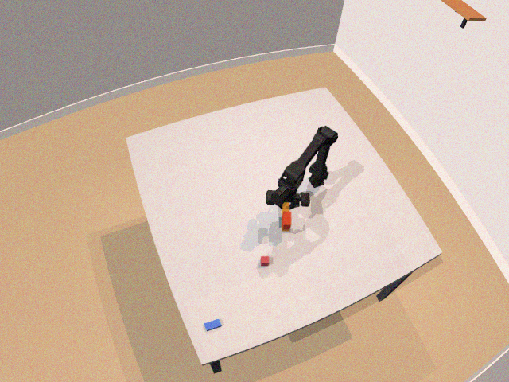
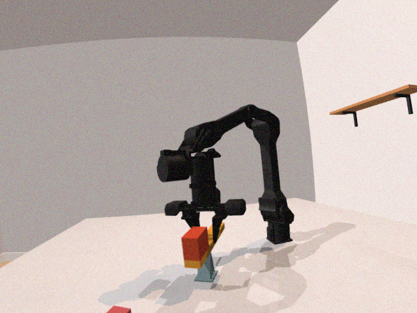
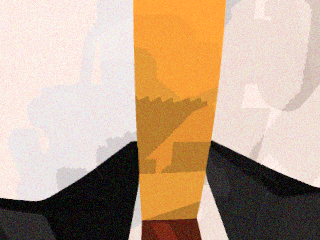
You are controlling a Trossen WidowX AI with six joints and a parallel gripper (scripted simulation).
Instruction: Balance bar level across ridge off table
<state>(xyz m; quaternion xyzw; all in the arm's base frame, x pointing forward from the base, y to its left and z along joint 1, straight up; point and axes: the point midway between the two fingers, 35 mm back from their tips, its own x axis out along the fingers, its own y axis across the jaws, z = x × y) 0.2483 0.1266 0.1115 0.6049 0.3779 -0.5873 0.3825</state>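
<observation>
The orange bar [image 1: 285, 206] [image 2: 192, 264] [image 3: 177, 60] has a tall red block [image 1: 286, 219] [image 2: 194, 247] [image 3: 170, 231] on its near end. My gripper [image 2: 206, 232] [image 3: 173, 150] points down and is shut on the bar, one finger on each long side, behind the red block. The bar is held off the table and looks roughly level. The teal ridge [image 2: 205, 272] [image 1: 280, 222] stands on the table under the bar. Its top meets the bar's underside in the exterior view, but I cannot tell whether they touch. The bar hides most of the ridge from above.
A small red cube [image 1: 264, 260] [image 2: 118, 310] lies on the table [image 1: 197, 164] in front of the bar. A flat blue block [image 1: 212, 325] lies near the table's front left corner. The arm's base [image 1: 318, 176] [image 2: 279, 232] stands behind and right of the ridge.
</observation>
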